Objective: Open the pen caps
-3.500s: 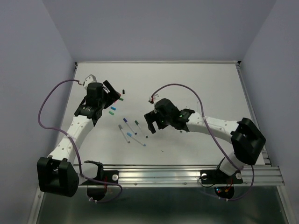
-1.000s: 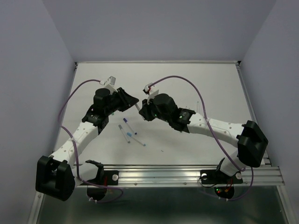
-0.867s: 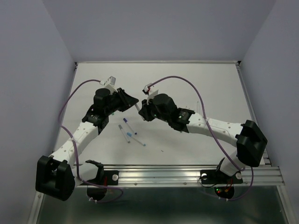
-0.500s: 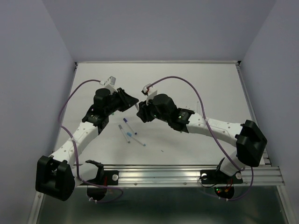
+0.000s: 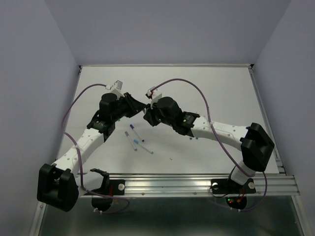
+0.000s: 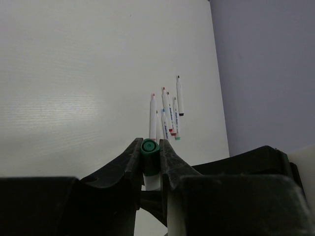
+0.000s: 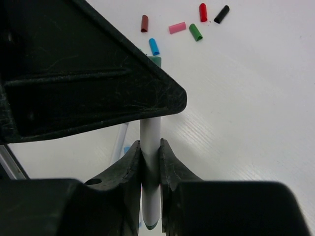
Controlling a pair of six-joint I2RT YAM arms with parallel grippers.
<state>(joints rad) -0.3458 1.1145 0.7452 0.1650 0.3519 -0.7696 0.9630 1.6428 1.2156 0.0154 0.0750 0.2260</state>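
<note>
Left wrist, green cap [image 6: 150, 147] pinched, barrel [image 6: 151, 181] mostly hidden

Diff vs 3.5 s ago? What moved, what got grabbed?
Both arms swung inward from separate spots and met in the middle. The right gripper lifted a pen off the table and now clamps its white barrel. The left gripper has closed on that pen's green cap, which looks still on. The other pens near the arms stayed put.
</note>
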